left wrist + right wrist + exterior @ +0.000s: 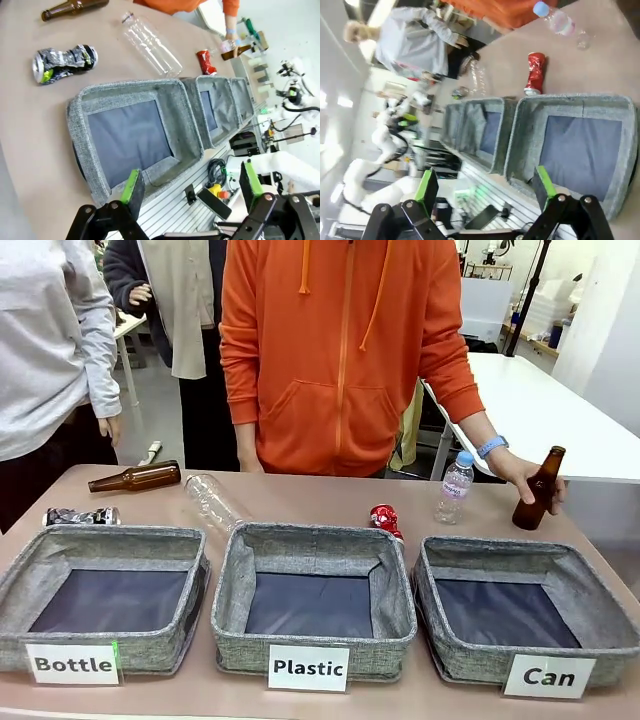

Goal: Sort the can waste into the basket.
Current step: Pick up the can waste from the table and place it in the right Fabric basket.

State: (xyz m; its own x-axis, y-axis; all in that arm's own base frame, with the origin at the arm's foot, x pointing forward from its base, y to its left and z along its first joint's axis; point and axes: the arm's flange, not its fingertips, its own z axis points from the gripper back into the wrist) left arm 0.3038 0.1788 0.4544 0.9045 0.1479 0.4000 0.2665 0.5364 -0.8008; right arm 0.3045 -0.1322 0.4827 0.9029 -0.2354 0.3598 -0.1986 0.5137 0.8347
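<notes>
A crushed red can (383, 520) lies on the table just behind the right corner of the "Plastic" basket (232, 590). A crushed black and silver can (82, 516) lies behind the "Bottle" basket (190, 585) at far left. The grey "Can" basket (500, 550) stands at front right with nothing in it. In the left wrist view my left gripper (191, 182) hangs open above the table's near edge, with the black and silver can (62, 62) far ahead. My right gripper (485, 186) is open before the "Can" basket (570, 102), and the red can (535, 73) lies beyond it.
A brown glass bottle (135, 478) and a clear plastic bottle (212, 502) lie behind the baskets. A small blue-capped bottle (455, 487) stands at back right. A person in orange holds an upright brown bottle (538, 490) on the table's far right.
</notes>
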